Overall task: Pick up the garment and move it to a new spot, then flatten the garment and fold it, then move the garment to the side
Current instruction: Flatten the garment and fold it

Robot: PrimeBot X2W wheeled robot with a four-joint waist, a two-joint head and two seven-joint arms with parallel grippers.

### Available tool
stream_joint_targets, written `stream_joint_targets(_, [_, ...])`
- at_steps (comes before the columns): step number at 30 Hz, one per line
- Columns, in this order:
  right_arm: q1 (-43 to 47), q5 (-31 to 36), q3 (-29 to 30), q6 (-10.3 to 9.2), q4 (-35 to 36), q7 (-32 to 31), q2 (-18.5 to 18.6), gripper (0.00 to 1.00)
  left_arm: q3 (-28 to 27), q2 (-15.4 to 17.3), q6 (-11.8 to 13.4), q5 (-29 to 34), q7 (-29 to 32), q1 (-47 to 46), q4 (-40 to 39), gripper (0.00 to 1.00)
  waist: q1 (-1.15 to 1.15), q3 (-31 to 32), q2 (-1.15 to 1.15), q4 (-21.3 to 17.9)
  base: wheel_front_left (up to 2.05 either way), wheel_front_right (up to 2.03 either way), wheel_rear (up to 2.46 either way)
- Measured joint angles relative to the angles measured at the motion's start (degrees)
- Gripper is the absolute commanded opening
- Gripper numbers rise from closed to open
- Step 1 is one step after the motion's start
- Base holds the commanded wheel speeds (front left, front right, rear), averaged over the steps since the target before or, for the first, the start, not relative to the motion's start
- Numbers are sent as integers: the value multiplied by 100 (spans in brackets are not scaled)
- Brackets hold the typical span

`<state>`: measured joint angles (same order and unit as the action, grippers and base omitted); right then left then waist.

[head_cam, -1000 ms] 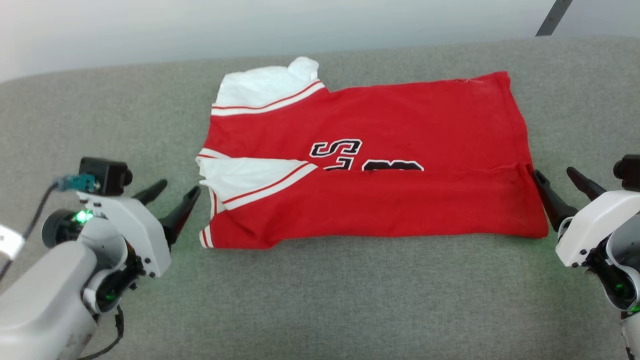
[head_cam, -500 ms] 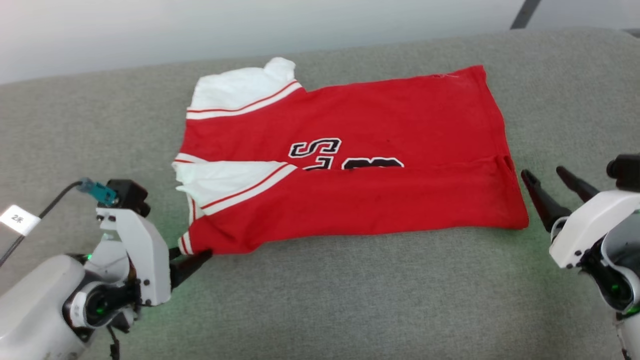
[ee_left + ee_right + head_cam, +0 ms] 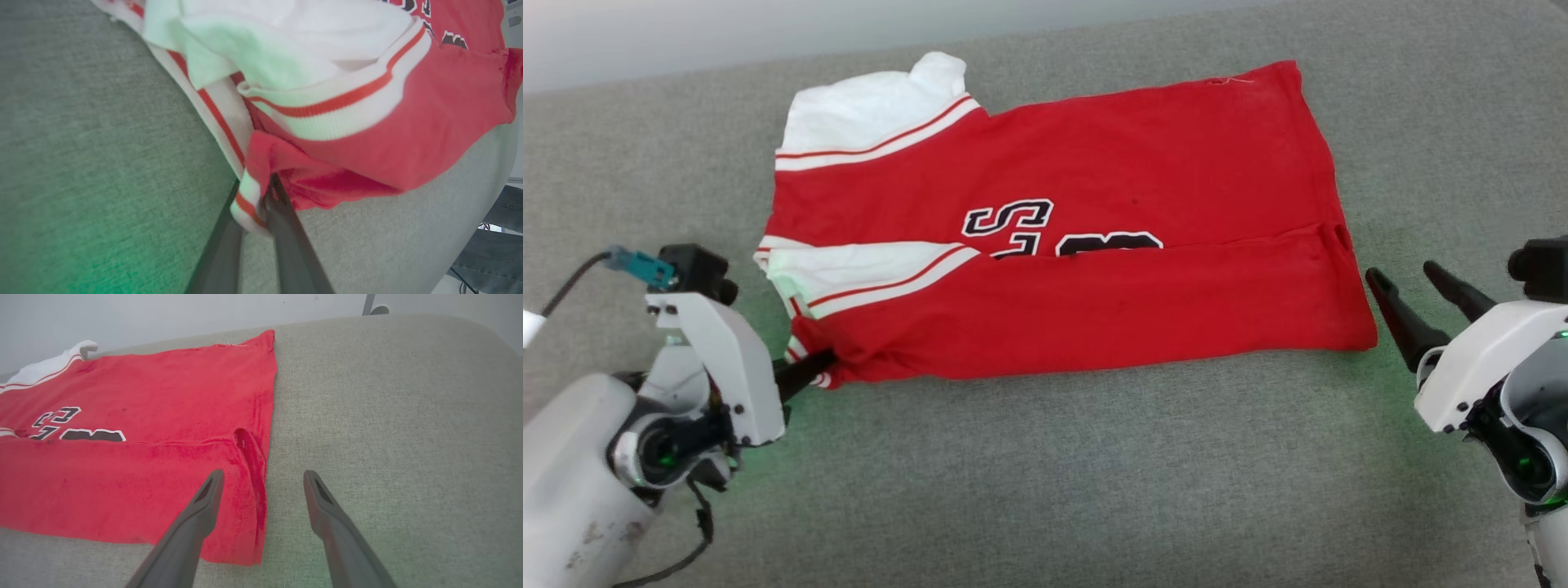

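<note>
Two fingers of left gripper: close together, clamped on the garment at its near left corner.
Left wrist view: striped hem sits between the fingers; red cloth puckers around the tips.
Cloth by the pinch: bunched, slightly raised off the grey surface.
Right gripper: spread wide, holding nothing; tips just beside the garment's right edge, by the near right corner. They do not touch the cloth.
Garment: spread on the surface between the grippers, long side running left to right.
Near strip: folded up over the front, covering the lower part of the black letters.
White panels: at the left end, one far, one near, each edged with a striped band.
Right end: plain red, lying flat.
</note>
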<state>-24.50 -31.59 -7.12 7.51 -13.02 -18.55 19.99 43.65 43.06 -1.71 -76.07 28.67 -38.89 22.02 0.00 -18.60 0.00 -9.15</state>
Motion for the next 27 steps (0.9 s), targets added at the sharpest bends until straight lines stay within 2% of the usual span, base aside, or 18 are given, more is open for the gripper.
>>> stream_joint_targets(6, [10,-67,-455,0,87,-794,302,100,36,-177,-145,27,-99,-18,98,0,0,36,0,113,0,0,0])
stream_joint_targets(7, [-5,-88,-641,0,113,-1158,437,100,54,-205,-183,43,-125,-18,99,0,0,49,0,161,0,0,0])
stream_joint_targets(11, [-222,-57,-1143,1,87,-1973,777,100,93,-257,-216,105,-196,-13,79,0,0,58,0,231,0,0,0])
stream_joint_targets(21, [-711,-363,-1282,1,-582,-2442,797,100,177,-401,-267,200,-330,4,-30,0,0,33,0,416,0,0,0])
stream_joint_targets(22, [-717,-399,-1291,1,-626,-2452,795,66,181,-419,-277,201,-341,12,-31,0,0,38,0,434,0,0,0])
stream_joint_targets(23, [-721,-435,-1321,1,-649,-2466,805,21,191,-435,-282,207,-353,19,-29,0,0,48,0,447,0,0,0])
stream_joint_targets(24, [-722,-475,-1340,0,-668,-2465,817,0,196,-452,-282,207,-377,24,-29,0,0,59,0,460,0,0,0])
stream_joint_targets(27, [-717,-582,-1349,1,-733,-2372,844,0,215,-460,-288,218,-409,77,-38,0,0,92,0,483,0,0,0])
